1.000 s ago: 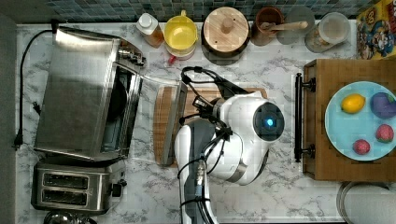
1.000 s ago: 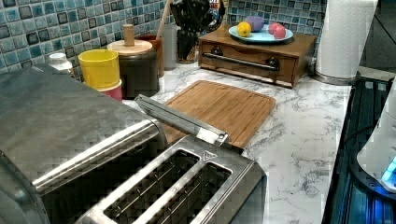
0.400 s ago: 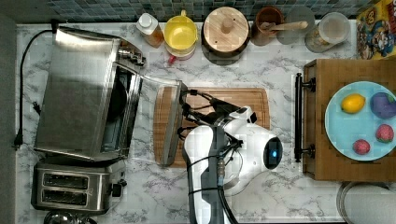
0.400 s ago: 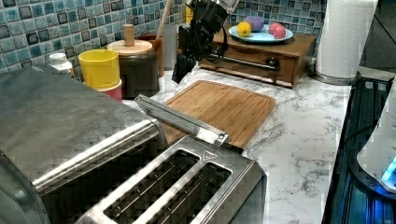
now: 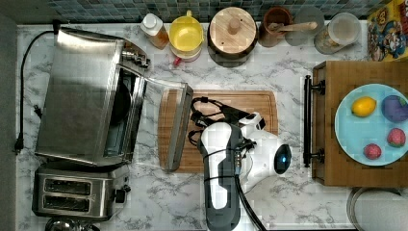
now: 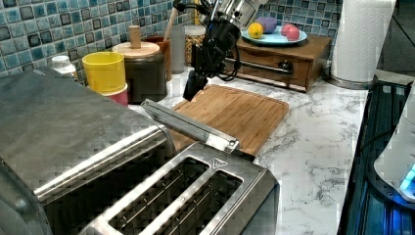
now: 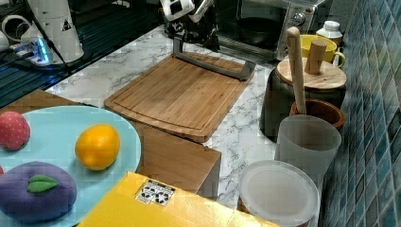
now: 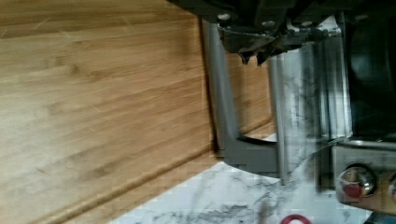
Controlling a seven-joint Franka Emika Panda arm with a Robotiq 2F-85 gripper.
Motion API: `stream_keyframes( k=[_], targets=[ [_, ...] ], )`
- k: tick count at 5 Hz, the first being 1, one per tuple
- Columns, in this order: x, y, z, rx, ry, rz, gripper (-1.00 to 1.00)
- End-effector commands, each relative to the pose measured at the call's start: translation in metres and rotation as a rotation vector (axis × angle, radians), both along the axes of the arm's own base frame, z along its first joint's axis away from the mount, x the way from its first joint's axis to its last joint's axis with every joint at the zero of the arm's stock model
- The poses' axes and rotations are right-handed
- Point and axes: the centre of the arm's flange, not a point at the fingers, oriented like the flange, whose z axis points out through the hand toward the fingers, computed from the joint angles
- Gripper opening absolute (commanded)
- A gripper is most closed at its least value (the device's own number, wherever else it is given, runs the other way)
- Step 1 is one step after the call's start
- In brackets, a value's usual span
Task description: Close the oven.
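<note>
The oven (image 5: pixel 82 96) is a boxy steel box at the top view's left, its glass door folded down flat over the edge of a wooden cutting board (image 5: pixel 231 103). The door's bar handle (image 5: pixel 179 126) (image 6: pixel 188 125) (image 7: pixel 210 64) runs along the door's free edge. My gripper (image 6: pixel 190 92) (image 8: pixel 251 56) hangs tilted well above the board, on the handle's board side, not touching it. Its fingertips sit close together with nothing between them. In the right view the gripper (image 7: pixel 187 29) stands behind the handle.
A two-slot toaster (image 5: pixel 77 192) stands beside the oven. A yellow cup (image 5: pixel 186 33), a wooden-lidded jar (image 5: pixel 233 30) and other containers line the tiled wall. A wooden tray (image 5: pixel 327 125) carrying a plate of fruit sits at the top view's right. A paper towel roll (image 6: pixel 364 39) stands beyond it.
The arm has swung toward the oven and come down. In the left view the gripper has come lower but is still well above the board. The door has not moved.
</note>
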Motion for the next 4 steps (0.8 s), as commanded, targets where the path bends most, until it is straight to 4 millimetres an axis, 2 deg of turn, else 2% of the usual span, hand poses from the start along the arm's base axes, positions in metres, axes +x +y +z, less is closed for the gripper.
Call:
stream_keyframes(
  k=[1, 2, 3, 4],
  targets=[
    [0.015, 0.04, -0.016, 0.031, -0.025, 0.177, -1.0],
    [0.017, 0.047, -0.027, 0.043, -0.012, 0.19, -1.0],
    [0.017, 0.051, -0.022, 0.078, -0.034, 0.162, -1.0],
    [0.019, 0.046, -0.001, 0.108, -0.059, 0.123, -1.0]
  ],
)
